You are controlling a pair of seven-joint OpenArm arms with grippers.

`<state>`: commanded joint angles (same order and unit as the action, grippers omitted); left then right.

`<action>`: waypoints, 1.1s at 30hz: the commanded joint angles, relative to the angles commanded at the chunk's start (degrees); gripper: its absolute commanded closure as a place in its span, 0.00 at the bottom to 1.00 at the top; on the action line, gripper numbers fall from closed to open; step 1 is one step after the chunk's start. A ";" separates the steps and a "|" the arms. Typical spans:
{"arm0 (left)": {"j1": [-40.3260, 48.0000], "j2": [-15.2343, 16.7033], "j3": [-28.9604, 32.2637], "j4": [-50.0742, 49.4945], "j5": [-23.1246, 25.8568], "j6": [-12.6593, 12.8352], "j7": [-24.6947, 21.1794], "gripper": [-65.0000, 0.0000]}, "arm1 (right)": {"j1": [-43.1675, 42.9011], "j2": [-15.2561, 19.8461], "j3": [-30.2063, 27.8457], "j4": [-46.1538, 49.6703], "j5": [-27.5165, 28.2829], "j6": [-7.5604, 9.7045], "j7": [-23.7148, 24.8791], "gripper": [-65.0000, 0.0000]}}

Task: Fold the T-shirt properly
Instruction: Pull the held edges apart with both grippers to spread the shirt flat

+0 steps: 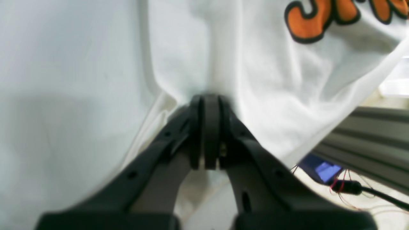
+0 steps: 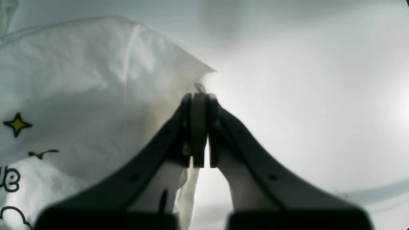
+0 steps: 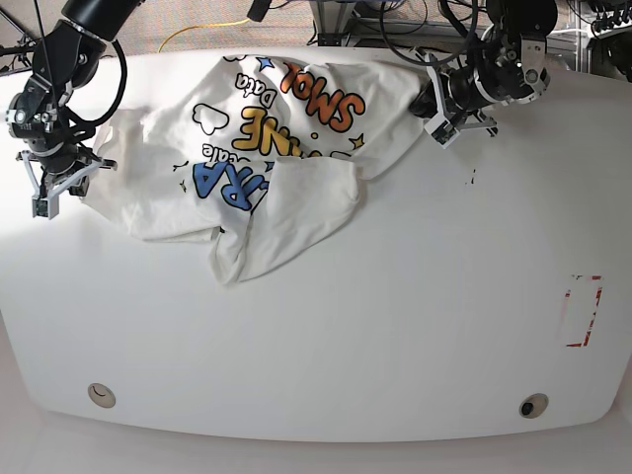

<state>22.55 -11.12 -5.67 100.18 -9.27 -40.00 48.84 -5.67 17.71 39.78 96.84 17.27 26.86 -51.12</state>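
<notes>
The white T-shirt point(image 3: 296, 128) lies crumpled at the back of the table, print side up, with orange, yellow and blue letters showing. Its lower part is bunched into a flap point(image 3: 296, 212) pointing toward the front. My left gripper point(image 3: 432, 102) is at the shirt's right edge, and in the left wrist view my left gripper point(image 1: 211, 97) is shut on a pinch of white cloth point(image 1: 271, 95). At the shirt's left edge my right gripper point(image 3: 97, 164) holds on too. The right wrist view shows my right gripper point(image 2: 199, 94) shut on a corner of the fabric point(image 2: 96, 80).
A white table point(image 3: 395, 326) carries a red-outlined rectangle point(image 3: 583, 311) near its right side and two round holes point(image 3: 533, 406) along the front. Cables and frame rails point(image 3: 355, 20) sit behind the back edge. An aluminium rail point(image 1: 367, 137) and a black cable point(image 1: 351, 187) lie beside my left gripper.
</notes>
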 joint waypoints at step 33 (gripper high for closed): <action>-42.02 -0.35 -1.76 -19.60 12.75 0.00 -0.09 1.00 | -5.45 -5.54 -0.26 0.44 0.44 0.00 -0.18 0.85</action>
<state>-19.47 -11.47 -7.43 80.57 3.47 -40.00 48.75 -11.12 12.18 39.52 97.27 17.71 26.86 -51.30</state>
